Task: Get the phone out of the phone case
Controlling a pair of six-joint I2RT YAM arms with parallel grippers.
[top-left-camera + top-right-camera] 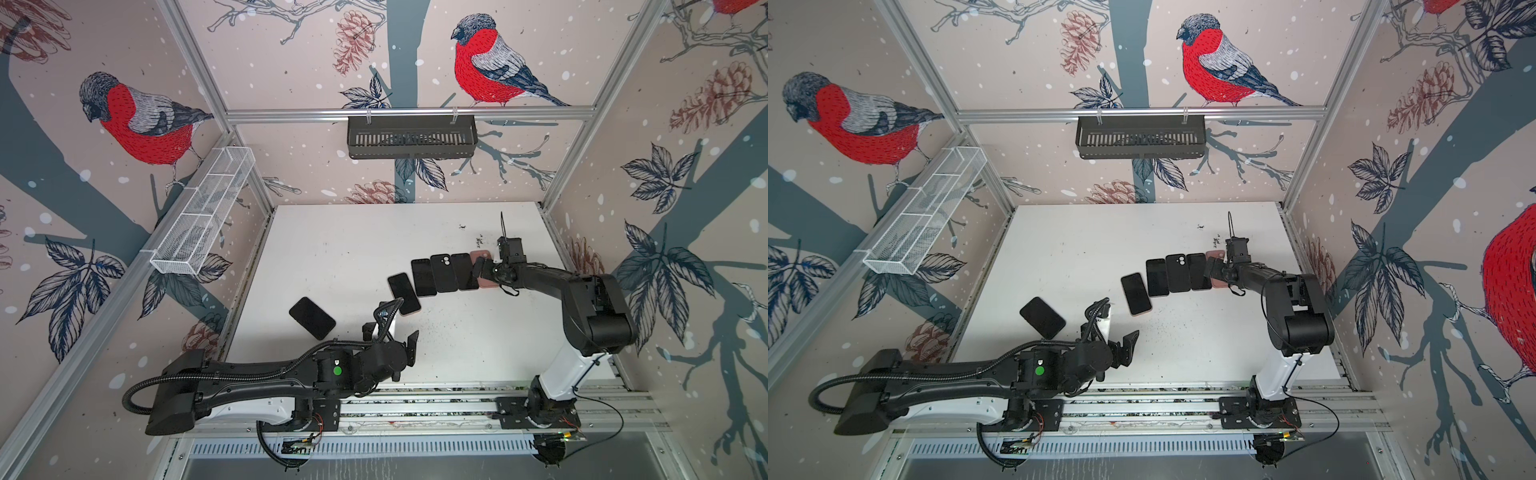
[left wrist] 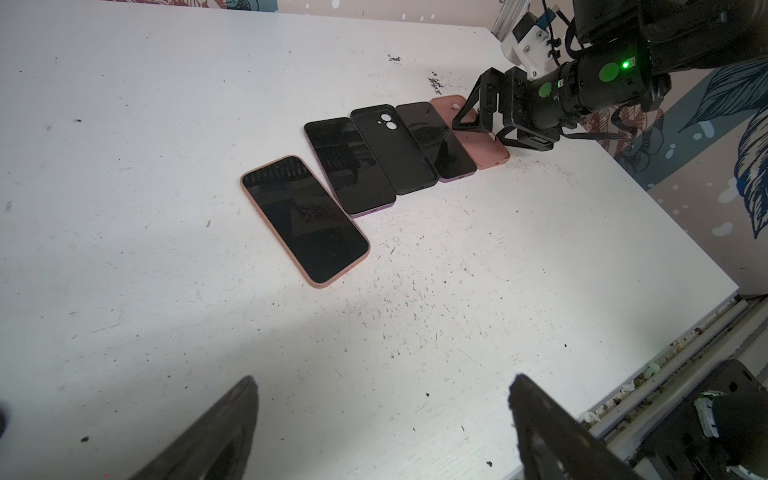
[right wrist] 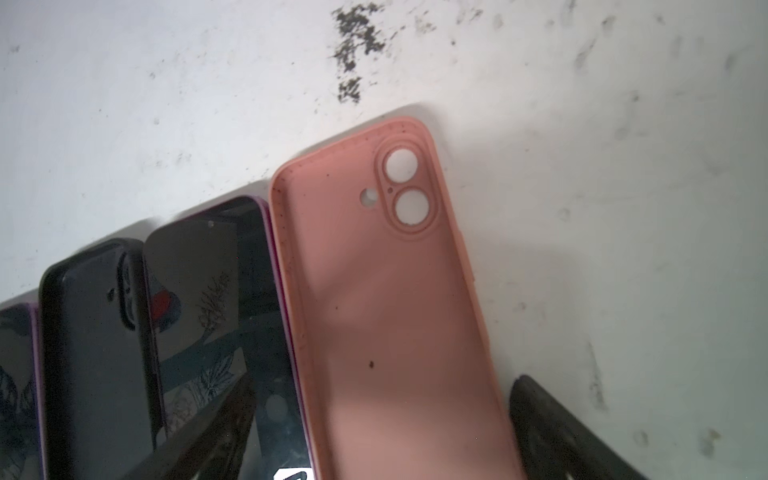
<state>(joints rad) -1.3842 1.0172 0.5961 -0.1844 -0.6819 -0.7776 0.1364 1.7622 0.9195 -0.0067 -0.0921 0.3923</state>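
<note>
The left gripper (image 2: 382, 384) hangs open, well apart from the pink case (image 3: 386, 291); the right gripper (image 2: 492, 129) straddles that case, jaws open.

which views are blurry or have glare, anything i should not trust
Right wrist view: the pink case goes soft toward the near end, and the phone beside it mirrors the wallpaper. Left wrist view: the jaws are dark blurs, the table partly shadowed. Both top views: evenly lit, sharp.
</note>
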